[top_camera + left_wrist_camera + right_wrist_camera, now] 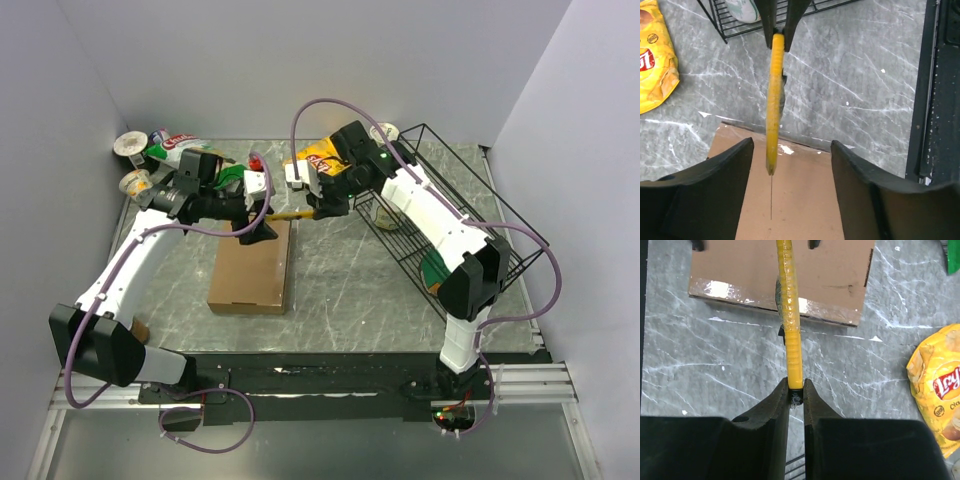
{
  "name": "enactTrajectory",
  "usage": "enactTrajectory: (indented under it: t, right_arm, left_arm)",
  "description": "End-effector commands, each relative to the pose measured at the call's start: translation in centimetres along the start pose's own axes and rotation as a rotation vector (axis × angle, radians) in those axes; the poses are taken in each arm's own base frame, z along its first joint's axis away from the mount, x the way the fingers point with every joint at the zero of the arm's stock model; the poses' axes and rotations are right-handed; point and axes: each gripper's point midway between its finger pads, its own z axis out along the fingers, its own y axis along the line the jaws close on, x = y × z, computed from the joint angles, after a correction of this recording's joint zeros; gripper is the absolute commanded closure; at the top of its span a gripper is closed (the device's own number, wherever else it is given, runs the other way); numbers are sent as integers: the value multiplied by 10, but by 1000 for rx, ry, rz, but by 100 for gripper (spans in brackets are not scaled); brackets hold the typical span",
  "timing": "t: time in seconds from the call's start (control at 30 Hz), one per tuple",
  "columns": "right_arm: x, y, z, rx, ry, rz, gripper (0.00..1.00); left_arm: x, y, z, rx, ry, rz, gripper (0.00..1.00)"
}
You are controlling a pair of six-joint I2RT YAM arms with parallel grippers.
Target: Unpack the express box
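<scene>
The express box (252, 268) is a flat brown cardboard mailer, closed, lying on the grey marble table; it shows in the left wrist view (790, 200) and the right wrist view (780, 270). My right gripper (796, 387) is shut on the end of a yellow utility knife (791, 325), whose tip reaches over the box's taped far edge (771, 150). My left gripper (790, 165) is open, its fingers (720, 190) resting over the box's far end on either side of the knife tip. In the top view the knife (290, 214) spans between the two grippers.
A black wire basket (450, 210) stands at the right with items inside. A yellow chip bag (318, 158) lies behind the right gripper. Cups, packets and a small bottle (160, 160) crowd the back left corner.
</scene>
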Motion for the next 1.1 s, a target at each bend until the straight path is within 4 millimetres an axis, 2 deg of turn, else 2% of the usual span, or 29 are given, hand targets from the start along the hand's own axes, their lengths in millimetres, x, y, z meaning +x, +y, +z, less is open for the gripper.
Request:
enactTrajectory:
  t: [0.0,0.3,0.47,0.5,0.57,0.63,0.67,0.7,0.73,0.77,0.8,0.83,0.87,0.93,0.97,1.0,1.03,1.07]
  right_arm:
    - [-19,5,-26,47,-37,-55,100]
    - [-25,17,-28,5,-67,-40,100]
    - [-25,23,-29,-10,-67,-30,100]
    - [-24,22,-28,-10,-66,-25,100]
    - [-25,21,-29,-1,-75,9,99]
    - [-33,8,-36,50,-116,62,82]
    - [-30,-4,-49,83,-153,187,73]
    - [-42,-20,-68,129,-226,217,59]
    - [-54,-25,-83,112,-322,254,52]
    - [-42,-44,-113,184,-370,414,44]
    - [-46,-64,-133,254,-437,415,31]
    - [-47,-67,-150,250,-498,452,26]
    - [-37,-74,-173,274,-554,567,22]
    - [-41,-81,-197,262,-645,573,20]
    - [-47,-71,-200,161,-694,634,21]
    - [-44,-72,-206,139,-717,660,22]
    - [-51,-78,-212,144,-752,609,22]
    - [-48,-75,-207,116,-764,684,22]
  left_arm:
    - [-9,1,0,-4,-22,77,37]
    - [-8,-2,12,19,-31,17,66]
    - [-7,-3,16,38,-36,-5,96]
    - [-7,-4,16,43,-37,-8,99]
    - [-8,-3,17,52,-39,-12,99]
    - [-7,-4,19,78,-32,-32,99]
    - [-14,-1,17,75,-45,-38,99]
    - [-16,4,13,66,-64,-63,99]
    - [-28,10,11,71,-121,-61,99]
    - [-36,12,7,73,-158,-136,99]
    - [-41,22,0,57,-196,-178,99]
    - [-65,31,-5,68,-290,-139,99]
    - [-78,29,-11,102,-331,-278,99]
    - [-102,30,-19,151,-402,-314,99]
    - [-124,33,-26,161,-460,-328,99]
    - [-135,34,-30,181,-495,-324,99]
    - [-138,37,-27,212,-514,-355,99]
    - [-156,30,-36,267,-572,-350,99]
